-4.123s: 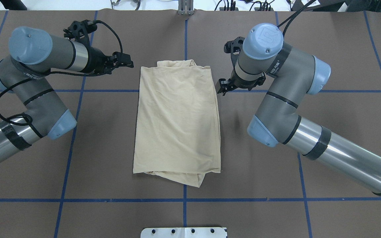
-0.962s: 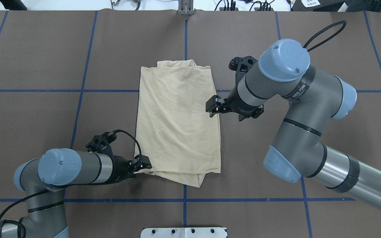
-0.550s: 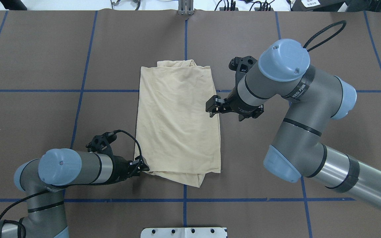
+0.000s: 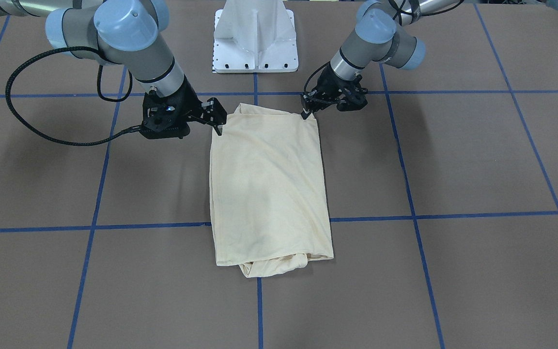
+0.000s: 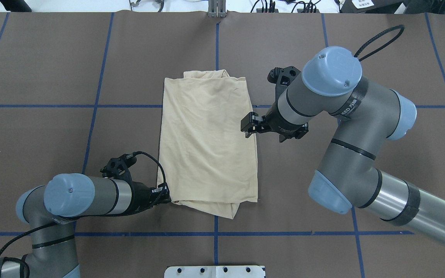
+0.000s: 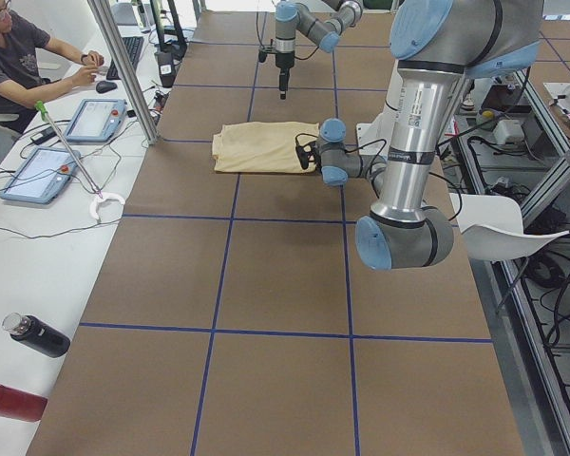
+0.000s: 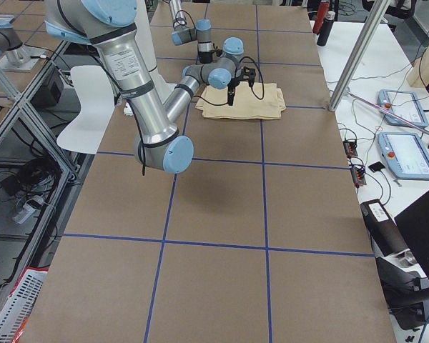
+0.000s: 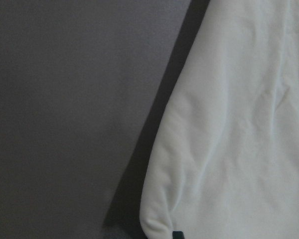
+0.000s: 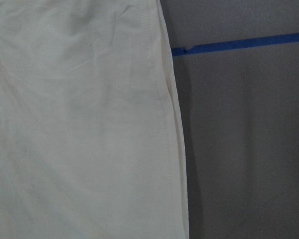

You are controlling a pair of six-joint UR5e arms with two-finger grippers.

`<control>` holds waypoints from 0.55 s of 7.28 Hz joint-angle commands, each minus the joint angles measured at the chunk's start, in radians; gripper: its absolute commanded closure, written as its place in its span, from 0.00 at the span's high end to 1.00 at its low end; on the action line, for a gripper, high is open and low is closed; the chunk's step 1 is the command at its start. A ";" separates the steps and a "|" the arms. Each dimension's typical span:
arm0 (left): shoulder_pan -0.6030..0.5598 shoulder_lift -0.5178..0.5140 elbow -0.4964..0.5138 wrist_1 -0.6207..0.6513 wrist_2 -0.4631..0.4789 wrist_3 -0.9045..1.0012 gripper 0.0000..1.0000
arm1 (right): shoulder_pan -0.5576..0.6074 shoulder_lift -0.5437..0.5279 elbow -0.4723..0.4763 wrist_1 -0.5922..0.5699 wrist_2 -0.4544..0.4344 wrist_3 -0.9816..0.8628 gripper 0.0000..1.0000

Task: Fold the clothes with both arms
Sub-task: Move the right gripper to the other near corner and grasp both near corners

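At T-shirt (image 5: 207, 146) corner, left pincer (image 5: 167, 197) clamped, right pincer (image 5: 247, 127) apart over side edge

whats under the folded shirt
The shirt lies on the brown table cover, and two blue tape lines run in beneath it. A lower fold pokes out at the robot-side end. The rest beneath the top layer is covered.

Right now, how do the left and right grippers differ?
The left gripper lies low at the T-shirt's near-left corner, fingers closed on it; the right gripper hangs raised over the right edge, fingers open, holding nothing. Left points down, tilted slightly more than the right. Both are black and two-fingered.
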 commanded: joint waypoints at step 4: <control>-0.001 -0.010 -0.023 0.041 -0.011 0.000 0.00 | -0.169 0.009 -0.003 0.000 -0.139 0.365 1.00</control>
